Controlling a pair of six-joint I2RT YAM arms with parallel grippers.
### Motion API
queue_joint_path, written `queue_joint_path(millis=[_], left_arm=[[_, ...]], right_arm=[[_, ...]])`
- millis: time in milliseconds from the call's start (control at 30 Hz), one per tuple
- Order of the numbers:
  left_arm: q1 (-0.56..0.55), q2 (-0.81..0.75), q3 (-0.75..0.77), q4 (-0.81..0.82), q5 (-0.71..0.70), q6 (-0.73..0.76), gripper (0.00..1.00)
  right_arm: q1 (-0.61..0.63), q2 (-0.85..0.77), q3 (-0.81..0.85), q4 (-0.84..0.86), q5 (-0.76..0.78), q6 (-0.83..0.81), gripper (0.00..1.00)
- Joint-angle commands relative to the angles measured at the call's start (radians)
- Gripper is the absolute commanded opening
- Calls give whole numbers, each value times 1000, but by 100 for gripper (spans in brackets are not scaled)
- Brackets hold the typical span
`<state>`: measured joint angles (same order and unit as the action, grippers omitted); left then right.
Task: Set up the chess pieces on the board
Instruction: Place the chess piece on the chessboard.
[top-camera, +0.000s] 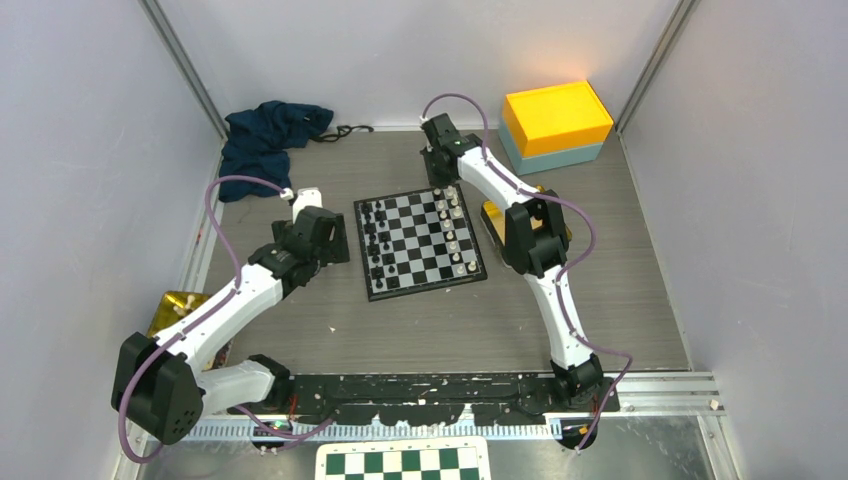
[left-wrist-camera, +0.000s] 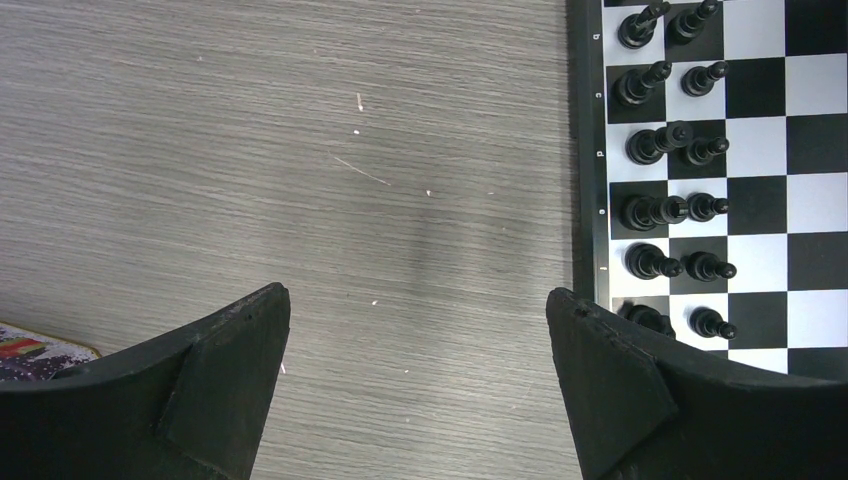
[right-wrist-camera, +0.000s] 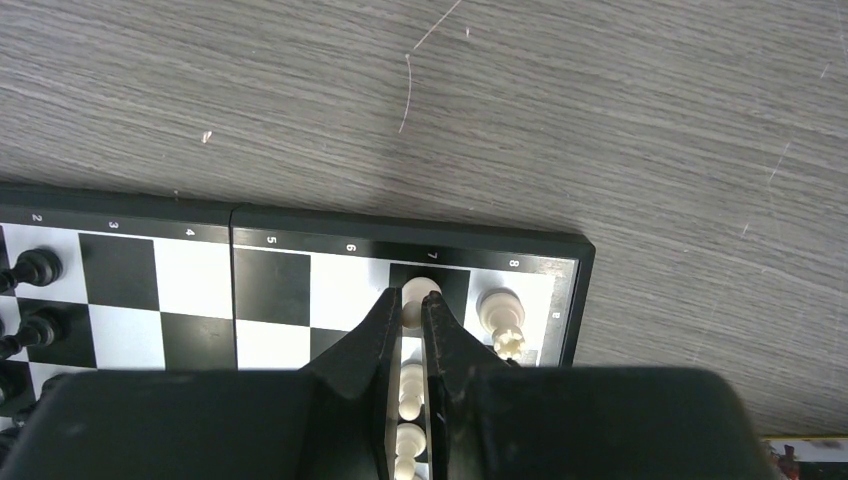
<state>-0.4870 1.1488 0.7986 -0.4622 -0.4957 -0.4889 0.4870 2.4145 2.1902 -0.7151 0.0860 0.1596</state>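
The board (top-camera: 415, 242) lies in the middle of the table. Black chess pieces (top-camera: 375, 245) fill its left two files and white chess pieces (top-camera: 452, 232) stand along its right side. My right gripper (top-camera: 441, 176) hangs over the board's far right corner. In the right wrist view that gripper (right-wrist-camera: 411, 305) is shut on a small white piece (right-wrist-camera: 420, 292) standing on a dark edge square, beside a white rook (right-wrist-camera: 500, 312) in the corner. My left gripper (left-wrist-camera: 418, 300) is open over bare table just left of the board (left-wrist-camera: 590, 180), with the black pieces (left-wrist-camera: 660, 150) lined up beside it.
A yellow-and-teal box (top-camera: 555, 125) stands at the back right. A dark blue cloth (top-camera: 270, 135) lies at the back left. A golden packet (top-camera: 175, 310) sits by the left arm, and a green-and-white checkered panel (top-camera: 405, 462) lies below the arm bases.
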Motion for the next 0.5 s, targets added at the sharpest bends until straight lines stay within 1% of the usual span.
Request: queue_joint_path(millis=[0, 333, 467], left_arm=[[-4, -4, 38, 30, -12, 10, 100], [-4, -6, 33, 30, -6, 3, 100], [-4, -6, 33, 28, -7, 3, 100]], right_arm=[[2, -70, -12, 22, 7, 4, 1], [2, -83, -46, 34, 8, 8, 1], [1, -84, -50, 36, 6, 14, 4]])
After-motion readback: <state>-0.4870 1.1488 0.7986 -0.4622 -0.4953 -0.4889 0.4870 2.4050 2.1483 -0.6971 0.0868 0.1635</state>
